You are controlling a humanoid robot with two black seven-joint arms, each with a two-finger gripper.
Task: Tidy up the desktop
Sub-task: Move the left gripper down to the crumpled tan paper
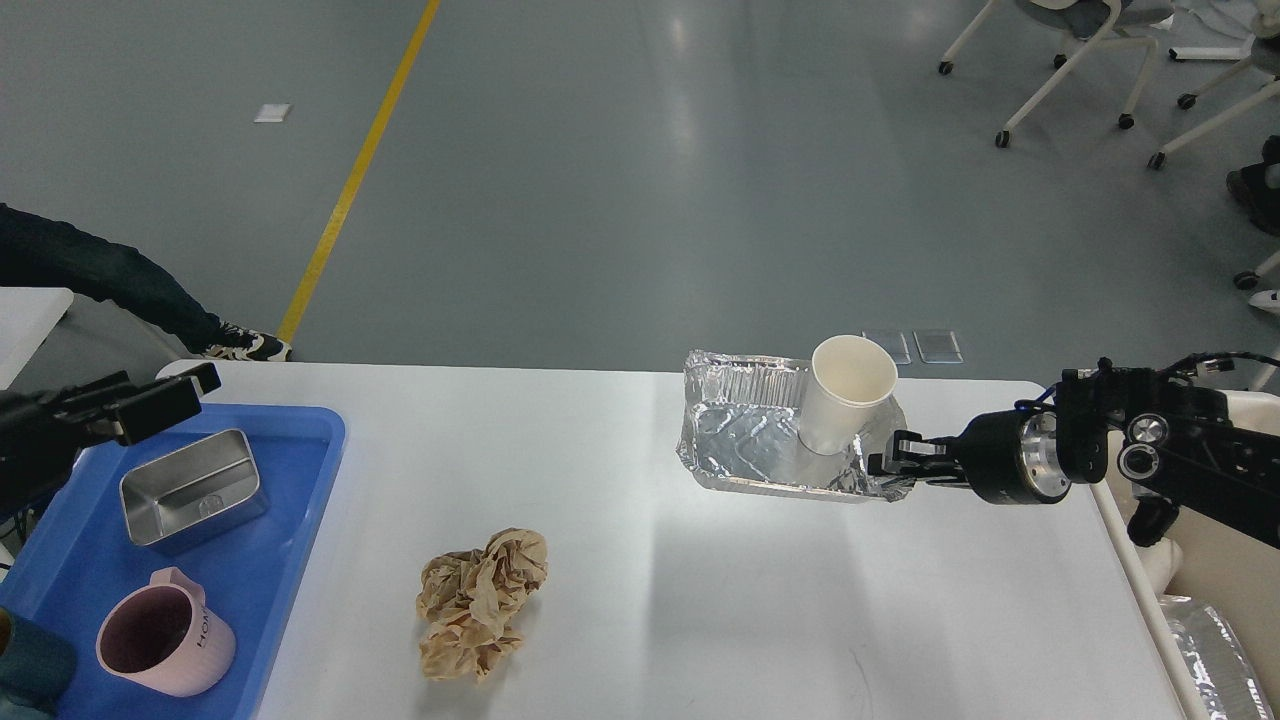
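The white desktop (700, 620) fills the lower view. A crumpled silver foil tray (745, 440) is held up in the air above its back right with a white paper cup (845, 395) leaning inside it. My right gripper (888, 468) comes in from the right and is shut on the foil tray's front right rim. A crumpled brown paper ball (480, 605) lies at the front middle of the desktop. My left gripper (175, 398) is at the far left, above the back edge of the blue tray (300, 520), holding nothing; its fingers cannot be told apart.
The blue tray holds a metal box (190, 490), a pink mug (160, 645) and a dark teal object (30, 670). A cream bin (1215, 590) with foil in it stands beside the table's right edge. Office chairs stand at the far right.
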